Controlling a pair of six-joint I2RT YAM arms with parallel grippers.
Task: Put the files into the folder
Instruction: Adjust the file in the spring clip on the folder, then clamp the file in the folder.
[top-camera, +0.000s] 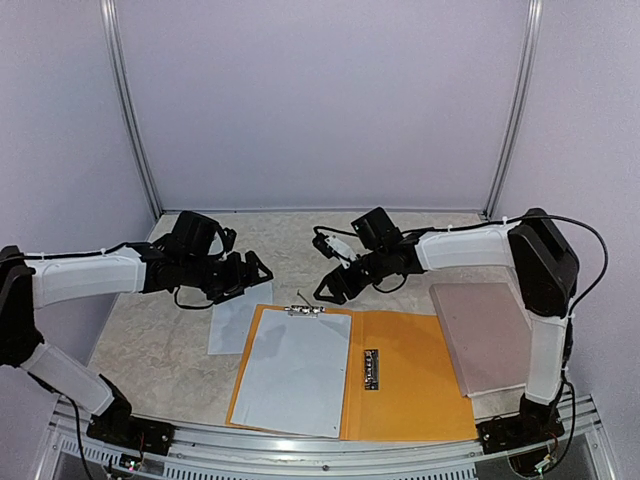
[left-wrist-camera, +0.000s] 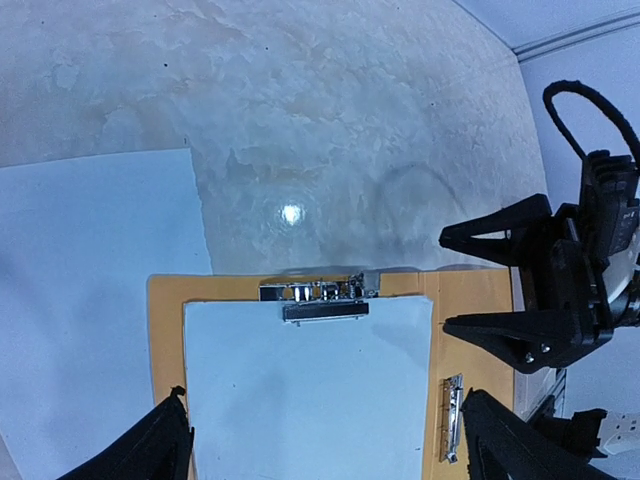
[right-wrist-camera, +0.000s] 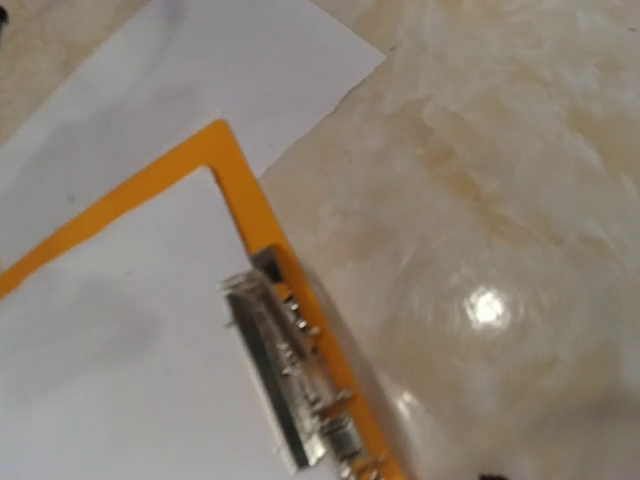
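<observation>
Nothing here that I can read.
The sheet (top-camera: 295, 375) on the folder (top-camera: 410, 385) shows me no legible print, and marks on the small clip (top-camera: 371, 369) are too tiny.

Two robot arms, a left arm (top-camera: 85, 278) and a right arm (top-camera: 465, 247), reach over one table (top-camera: 150, 350). On it lie one open orange folder (top-camera: 415, 385), one pinkish-brown board (top-camera: 485, 335) and two visible white sheets: one clipped sheet (top-camera: 295, 372) and one loose sheet (top-camera: 230, 322). The folder carries two metal clips, a top clip (top-camera: 308, 311) and a centre clip (top-camera: 371, 368); any further stacked sheets cannot be made out.
</observation>
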